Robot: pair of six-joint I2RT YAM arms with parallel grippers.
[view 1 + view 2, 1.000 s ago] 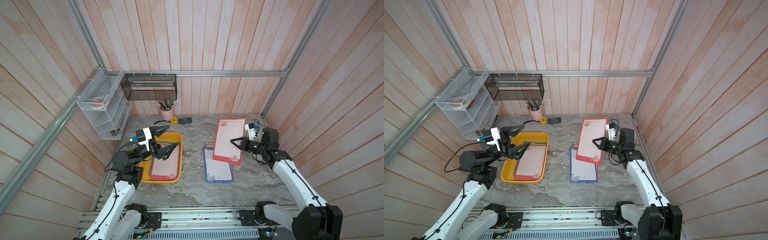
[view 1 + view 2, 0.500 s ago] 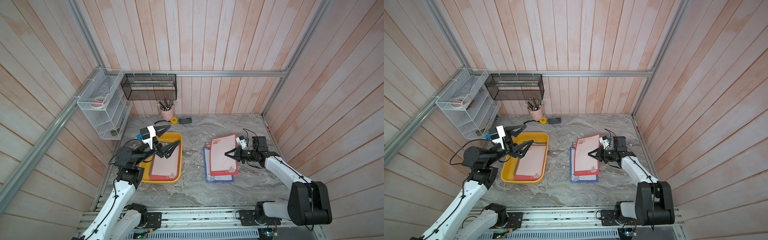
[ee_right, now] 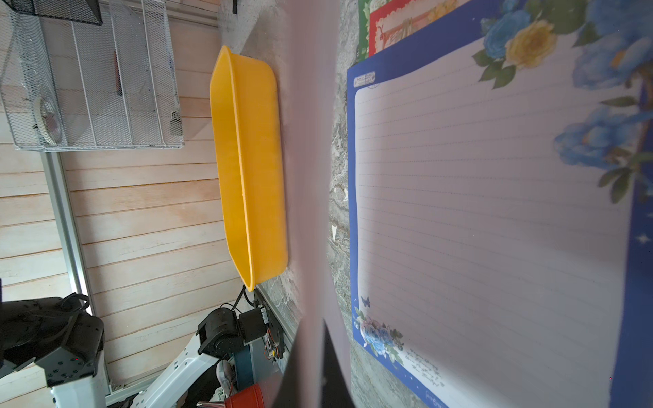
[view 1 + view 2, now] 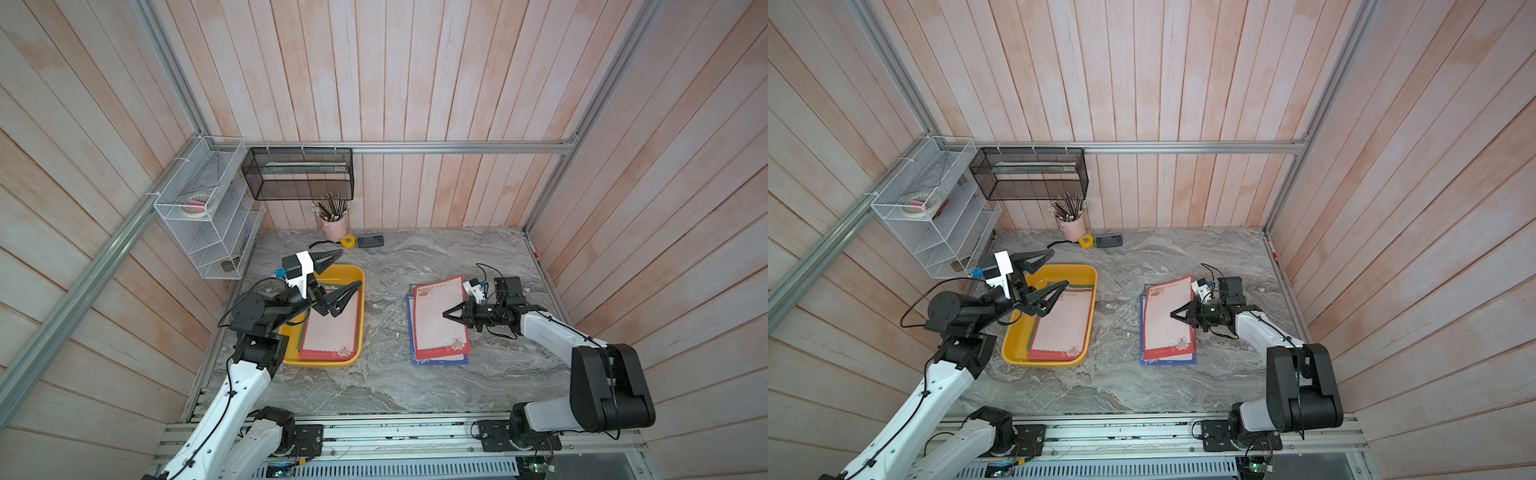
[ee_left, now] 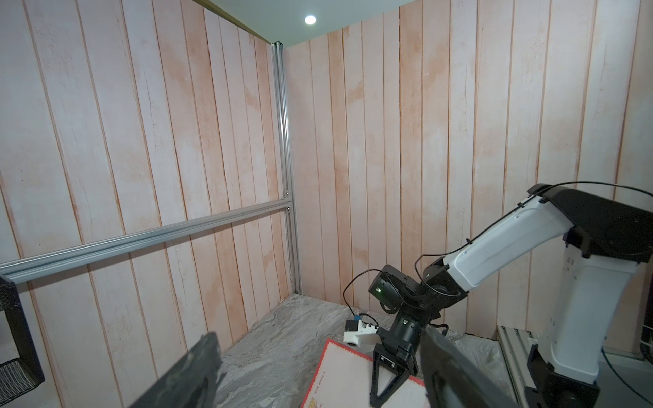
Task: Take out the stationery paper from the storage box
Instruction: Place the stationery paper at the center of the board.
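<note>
The storage box (image 4: 328, 362) (image 4: 1042, 361) is a yellow tray at the table's left, also seen side-on in the right wrist view (image 3: 247, 159). Stationery paper (image 4: 332, 328) (image 4: 1063, 324) with a pink centre and red border lies on top in it. My left gripper (image 4: 351, 267) (image 4: 1061, 267) (image 5: 318, 371) hangs open and empty above the box's far end. My right gripper (image 4: 444, 313) (image 4: 1172, 314) (image 3: 323, 353) is shut on the right edge of a red-bordered sheet (image 4: 432, 332) (image 4: 1163, 328) (image 5: 339, 374). That sheet lies low over a blue-bordered sheet (image 4: 411, 332) (image 3: 494, 212) on the table.
A white wire rack (image 4: 208, 224) hangs on the left wall and a black mesh basket (image 4: 299, 174) on the back wall. A pink cup of pencils (image 4: 334, 220), a yellow tape measure (image 4: 348, 241) and a small black device (image 4: 370, 241) stand at the back.
My right gripper has brought the red-bordered sheet down from nearly upright in the air to low over the pile on the table. The left gripper stayed open over the box, shifting slightly.
</note>
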